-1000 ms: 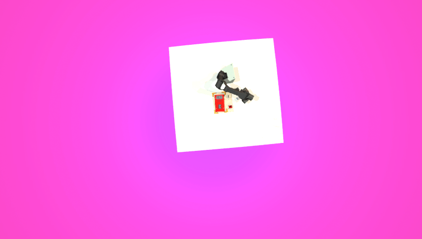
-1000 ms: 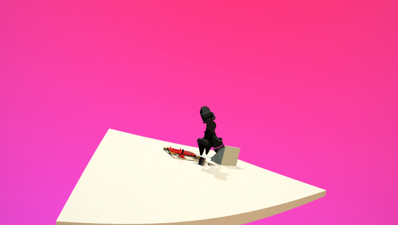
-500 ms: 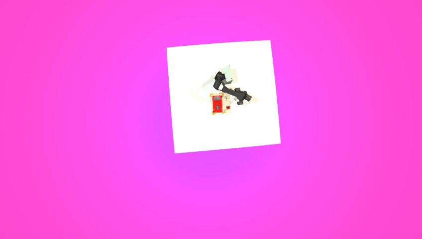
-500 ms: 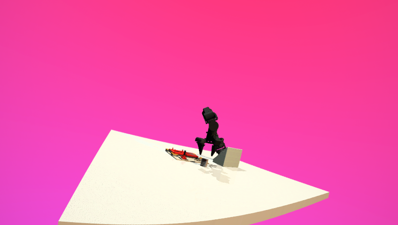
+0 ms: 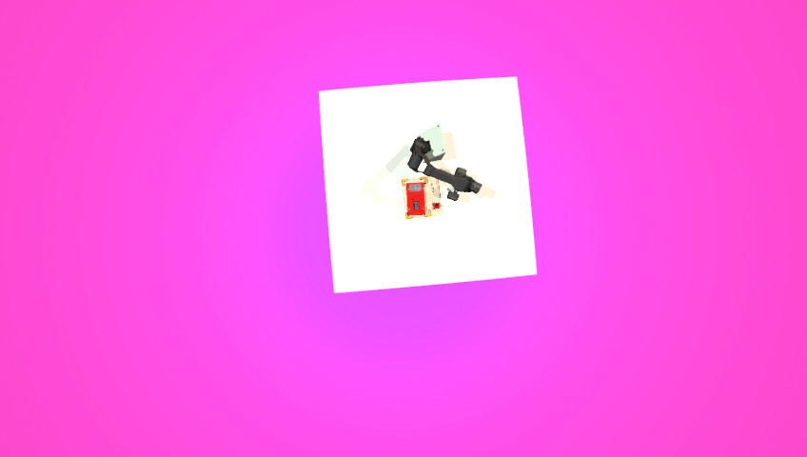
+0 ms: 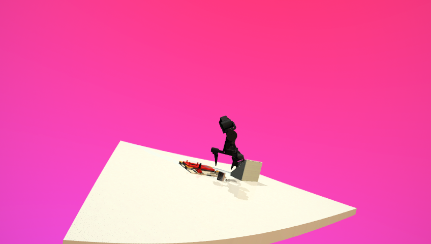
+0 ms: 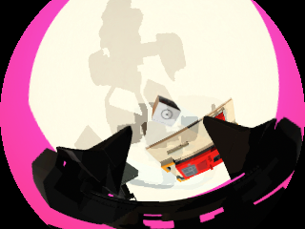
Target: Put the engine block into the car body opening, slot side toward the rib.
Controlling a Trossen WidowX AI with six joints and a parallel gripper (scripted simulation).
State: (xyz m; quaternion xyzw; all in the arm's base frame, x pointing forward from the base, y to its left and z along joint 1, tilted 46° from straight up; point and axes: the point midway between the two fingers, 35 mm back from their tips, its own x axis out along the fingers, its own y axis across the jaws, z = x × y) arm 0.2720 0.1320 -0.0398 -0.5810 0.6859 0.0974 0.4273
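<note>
1. Right now, our gripper point(image 5: 457, 183) point(image 6: 223, 166) point(image 7: 168, 125) has its two fingers spread wide, with nothing pinched between them.
2. We see the engine block point(image 6: 221, 176) point(image 7: 166, 114) standing on the white table point(image 5: 362, 254) point(image 6: 151, 211) point(image 7: 62, 72), outside the car body point(image 5: 412, 198) point(image 6: 206, 167) point(image 7: 195, 164); we still have it to insert.
3. From the exterior, our fingers point down above table level, the block lying low near them; from the wrist, a round mark shows on its pale face.
4. We find the red car body lying low, with a pale board point(image 7: 191, 131) along its side, between it and the block in the wrist view.
5. Our black arm point(image 5: 447, 176) point(image 6: 231, 137) rises near a sloped, pale box point(image 5: 435, 138) point(image 6: 252, 171).
6. We cannot tell which way the block's slot faces.
</note>
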